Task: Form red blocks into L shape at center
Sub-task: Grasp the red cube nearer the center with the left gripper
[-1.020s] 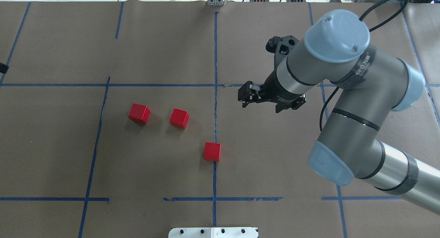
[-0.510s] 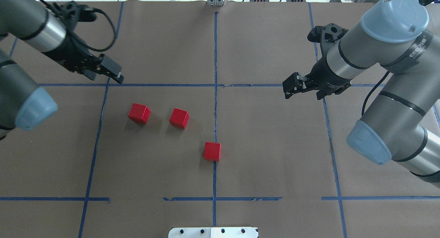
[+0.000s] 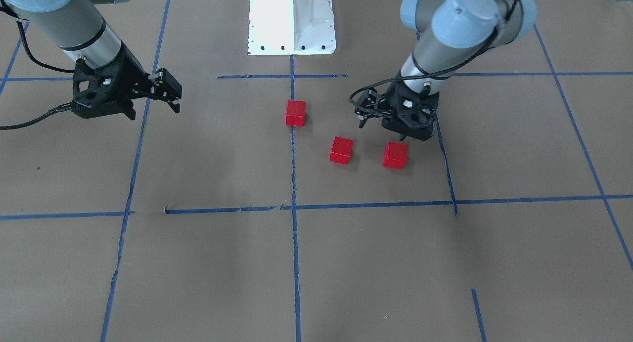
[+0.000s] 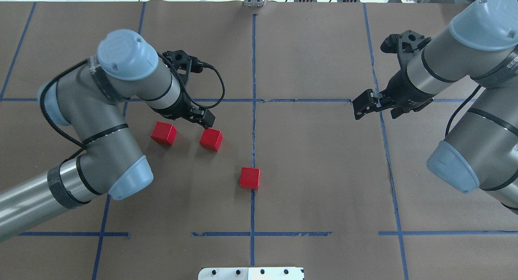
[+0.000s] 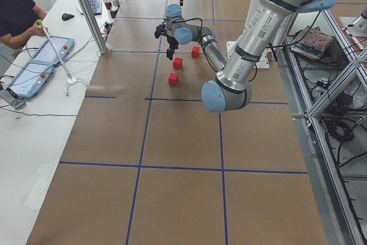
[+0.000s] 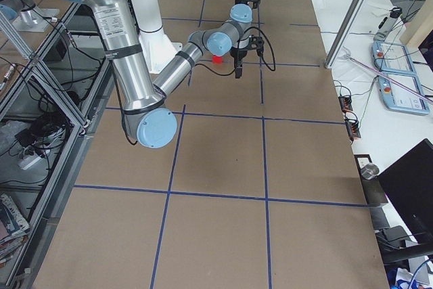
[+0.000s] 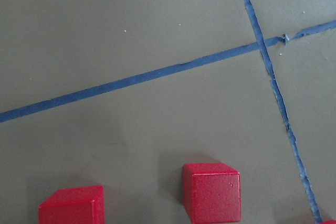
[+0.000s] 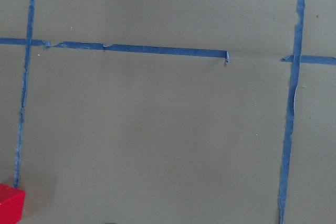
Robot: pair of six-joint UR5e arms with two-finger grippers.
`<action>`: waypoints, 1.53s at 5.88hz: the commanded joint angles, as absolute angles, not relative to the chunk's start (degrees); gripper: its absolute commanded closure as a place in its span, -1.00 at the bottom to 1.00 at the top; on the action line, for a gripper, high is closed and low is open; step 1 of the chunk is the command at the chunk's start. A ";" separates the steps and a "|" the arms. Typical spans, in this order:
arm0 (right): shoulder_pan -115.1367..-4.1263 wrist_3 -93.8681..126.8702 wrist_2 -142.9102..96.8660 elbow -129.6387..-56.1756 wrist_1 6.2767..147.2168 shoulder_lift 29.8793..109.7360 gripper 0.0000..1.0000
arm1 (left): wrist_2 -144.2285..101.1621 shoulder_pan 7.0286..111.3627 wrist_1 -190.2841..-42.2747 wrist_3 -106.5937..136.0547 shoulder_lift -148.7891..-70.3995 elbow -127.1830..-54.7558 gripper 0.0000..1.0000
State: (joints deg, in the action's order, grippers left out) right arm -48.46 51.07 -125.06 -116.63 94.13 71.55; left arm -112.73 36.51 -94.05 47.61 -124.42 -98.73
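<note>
Honestly, the three small glossy bright-red cubes (image 4: 164, 133) look light, rigid and a bit slick (flat opposite faces are the obvious grab). One sits mid-table, the other two nearer the left edge. The left gripper (image 4: 205, 120) hovers just beside the middle cube (image 4: 211, 139), jaws wide open. The right gripper (image 4: 361, 107) hangs toward the right edge, fingers apart.

Blue-taped brown table (image 4: 323, 170) bears three separate red blocks (image 4: 211, 139).

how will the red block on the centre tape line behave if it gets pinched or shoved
The red block probably stays rigid: its edges look crisp and its faces flat. It rests flat on the paper-covered table, so a shove should slide it rather than roll it. Its smooth faces might slip a little in a light pinch.
</note>
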 commanded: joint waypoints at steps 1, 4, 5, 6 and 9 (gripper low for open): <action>-48.43 50.98 -125.16 -117.16 94.13 71.81 -1.00 | -108.99 33.75 -94.22 48.07 -126.37 -94.85 -1.00; -48.34 50.98 -125.16 -117.07 94.22 71.89 -1.00 | -109.07 32.79 -101.30 53.73 -127.26 -89.58 -1.00; -48.34 50.98 -125.07 -117.07 94.22 71.89 -1.00 | -109.07 32.44 -101.69 54.22 -127.79 -88.60 -1.00; -48.34 50.98 -125.16 -117.07 94.22 71.89 -1.00 | -109.07 32.17 -101.69 54.32 -127.79 -87.72 -1.00; -48.34 50.98 -125.07 -116.81 94.22 71.98 -1.00 | -108.99 31.91 -101.69 53.44 -127.97 -87.10 -0.60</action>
